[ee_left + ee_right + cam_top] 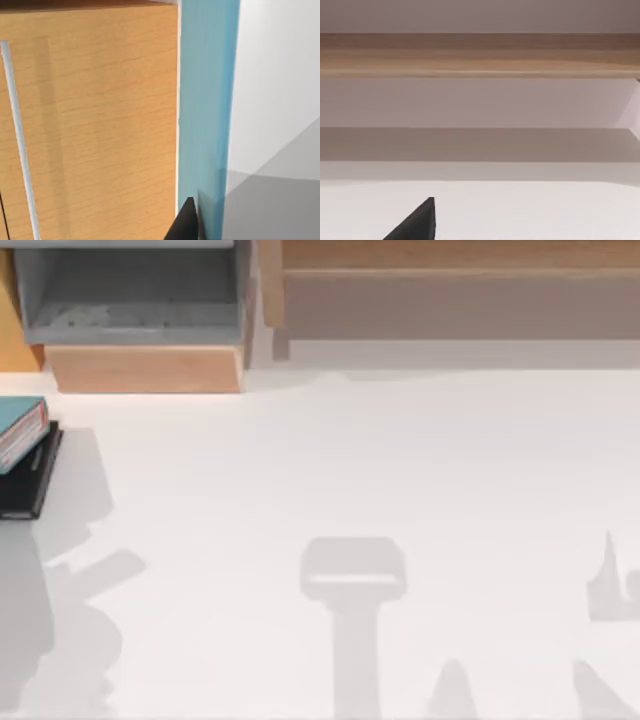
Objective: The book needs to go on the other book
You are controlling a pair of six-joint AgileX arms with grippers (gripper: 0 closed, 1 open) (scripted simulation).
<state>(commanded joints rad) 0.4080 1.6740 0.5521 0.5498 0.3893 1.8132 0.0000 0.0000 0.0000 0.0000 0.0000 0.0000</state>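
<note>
Look to the far left edge of your top view: the teal book lies there on top of the dark book, its pale page edges and thin reddish stripe facing the middle of the table. It sits slightly askew, so a strip of the dark book's spine side shows beneath and beside it, and both run off the left edge of the picture. The pair rests on the white table, which carries several grey shadows (arm-shaped ones along the near edge).

In your left wrist view the teal cover stands as a tall blue band between a wood-grain panel and the white surface. A dark fingertip of the left gripper pokes in right against that teal band; you cannot tell from this whether the pincer is released or clenched.

Behind the books, at the table's back, you have a grey open cabinet on a wooden base, and to its right a long wooden shelf.

Your right wrist view faces that wooden shelf across bare table, with one dark fingertip of the right gripper in the corner; its state cannot be told either.
</note>
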